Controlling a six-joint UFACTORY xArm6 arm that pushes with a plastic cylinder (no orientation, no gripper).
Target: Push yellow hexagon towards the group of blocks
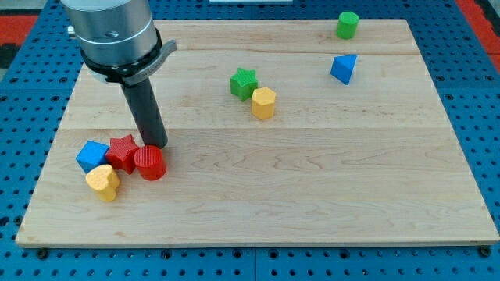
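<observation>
I am resting my tip [158, 146], a bare rod gripping nothing, against the red cylinder [149, 163], well apart from the yellow hexagon [263, 102] touching the green star [243, 82], risking dragging the red star.

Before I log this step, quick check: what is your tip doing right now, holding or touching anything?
My tip: a bare rod, holds nothing; it stands at the red cylinder in the group, seemingly touching it.
Yellow hexagon: far from my tip, beside the green star.

Yellow hexagon [263, 102]: green star [243, 83] touched its upper-left side.
Path toward red cylinder [149, 163]: bare board [312, 179] lay between.
</observation>
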